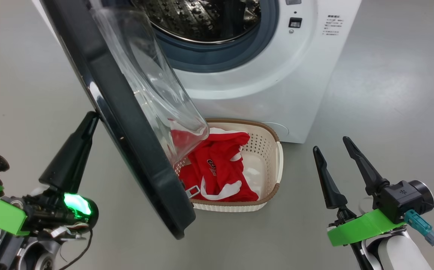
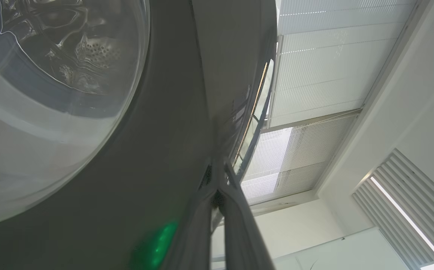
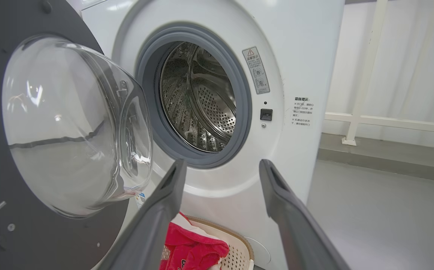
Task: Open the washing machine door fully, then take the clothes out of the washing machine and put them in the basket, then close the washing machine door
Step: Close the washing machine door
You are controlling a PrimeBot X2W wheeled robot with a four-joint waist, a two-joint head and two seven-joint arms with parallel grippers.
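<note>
The washing machine [image 1: 277,90] stands with its door [image 1: 127,123] swung out, and the black rim and clear glass bowl hang over the basket. My left gripper [image 1: 90,117] is shut, with its tip against the door's outer face; the same gripper [image 2: 220,167] meets the dark rim [image 2: 157,157] in the left wrist view. Red clothes [image 1: 220,165] with white trim lie in the cream basket [image 1: 279,157] in front of the washer. My right gripper [image 1: 331,145] is open and holds nothing, to the right of the basket. The steel drum [image 3: 202,101] shows no clothes between my right gripper's [image 3: 222,168] fingers.
Grey floor [image 1: 389,93] spreads out to the right of the washer. A white railing [image 3: 370,120] and a pale curtain stand beyond the machine's right side. A grey rubber gasket [image 3: 243,112] rings the drum opening.
</note>
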